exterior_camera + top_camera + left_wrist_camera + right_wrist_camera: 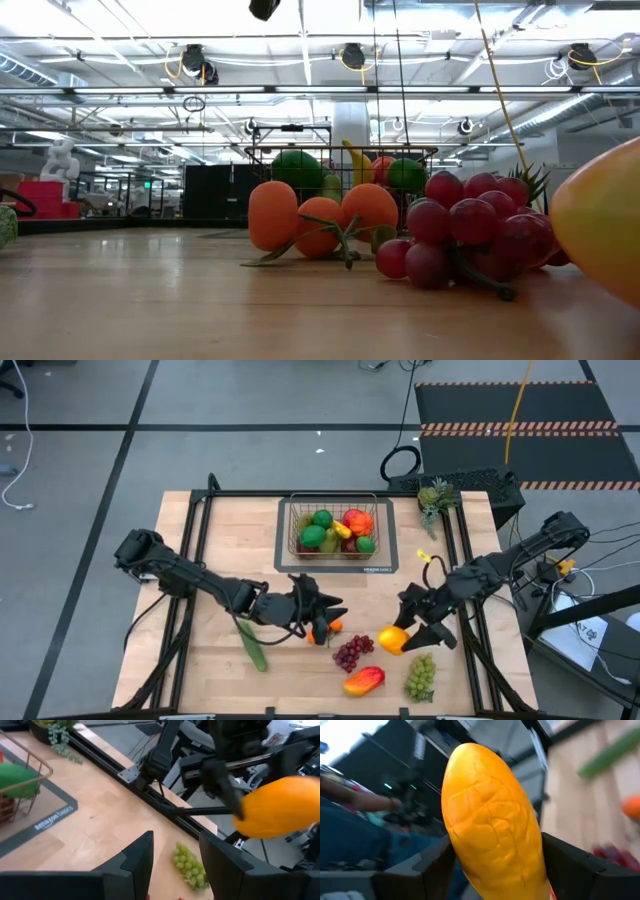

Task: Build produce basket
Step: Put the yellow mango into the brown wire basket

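High view shows the right gripper (408,632) clamped on a yellow-orange mango (392,640) near the table's front right, between the purple grapes (352,652) and the green grapes (421,675) (its wrist view shows the fruit filling the gap between both fingers). The left gripper (325,616) hovers with its jaws parted and empty high above the small oranges (328,627), beside the cucumber (252,645). The basket (333,527) sits on a grey mat (385,565) at the table's back centre, already holding several green, red and yellow pieces.

Bright ceiling lights glare white behind my table; soft shadows sit under me. The orange fruit (492,820) between my right fingers is sharp, its surroundings blurred.
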{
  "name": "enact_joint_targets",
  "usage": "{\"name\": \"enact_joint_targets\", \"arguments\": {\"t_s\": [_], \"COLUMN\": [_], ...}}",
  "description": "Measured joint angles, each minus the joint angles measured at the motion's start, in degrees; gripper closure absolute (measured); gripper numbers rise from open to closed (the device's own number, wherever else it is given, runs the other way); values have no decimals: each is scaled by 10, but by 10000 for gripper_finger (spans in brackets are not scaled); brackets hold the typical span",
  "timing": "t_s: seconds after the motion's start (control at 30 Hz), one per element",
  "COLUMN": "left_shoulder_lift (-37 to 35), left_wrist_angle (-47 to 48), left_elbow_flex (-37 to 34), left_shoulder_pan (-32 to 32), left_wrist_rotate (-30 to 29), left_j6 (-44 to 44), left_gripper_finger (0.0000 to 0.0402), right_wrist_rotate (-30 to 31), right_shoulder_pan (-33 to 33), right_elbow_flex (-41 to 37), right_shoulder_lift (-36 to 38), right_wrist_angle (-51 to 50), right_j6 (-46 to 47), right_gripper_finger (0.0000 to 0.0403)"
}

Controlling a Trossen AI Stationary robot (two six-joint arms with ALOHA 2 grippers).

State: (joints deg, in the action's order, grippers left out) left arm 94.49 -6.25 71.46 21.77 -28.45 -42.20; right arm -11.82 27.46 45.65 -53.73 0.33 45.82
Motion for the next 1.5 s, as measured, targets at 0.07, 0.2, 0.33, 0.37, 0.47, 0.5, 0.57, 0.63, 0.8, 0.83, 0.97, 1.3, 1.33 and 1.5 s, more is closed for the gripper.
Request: {"name": "enact_joint_targets", "arguments": {"t_s": [0.07,0.2,0.33,0.37,0.47,0.5,0.57,0.63,0.8,0.83,0.97,1.3,1.33,1.5], "left_shoulder_lift": [0,0,0,0,0,0,0,0,0,0,0,0,0,0], "left_wrist_angle": [0,0,0,0,0,-1,-5,-13,-39,-44,-58,-71,-71,-71], "left_elbow_flex": [0,0,0,0,0,0,0,0,0,0,0,0,0,0], "left_shoulder_pan": [-5,-14,-19,-19,-19,-19,-18,-18,-24,-25,-31,-37,-37,-32], "left_wrist_rotate": [0,0,0,0,0,0,0,0,1,1,1,25,27,27], "left_j6": [4,5,3,1,1,1,1,0,0,0,0,-1,-2,-15], "left_gripper_finger": [243,242,242,242,242,242,242,242,242,242,243,243,243,243], "right_wrist_rotate": [10,61,141,162,213,227,247,254,254,254,254,253,253,255], "right_shoulder_pan": [0,0,0,0,-1,-1,-6,-15,-42,-48,-68,-103,-105,-117], "right_elbow_flex": [0,0,0,0,0,0,0,0,0,0,0,0,0,0], "right_shoulder_lift": [0,0,0,0,0,0,0,1,11,15,29,47,46,45], "right_wrist_angle": [39,119,217,240,299,312,329,338,341,341,342,346,346,337], "right_j6": [0,-3,-46,-62,-109,-123,-148,-165,-182,-196,-307,-646,-669,-717], "right_gripper_finger": [143,143,143,143,143,143,142,142,142,142,142,142,142,142]}}
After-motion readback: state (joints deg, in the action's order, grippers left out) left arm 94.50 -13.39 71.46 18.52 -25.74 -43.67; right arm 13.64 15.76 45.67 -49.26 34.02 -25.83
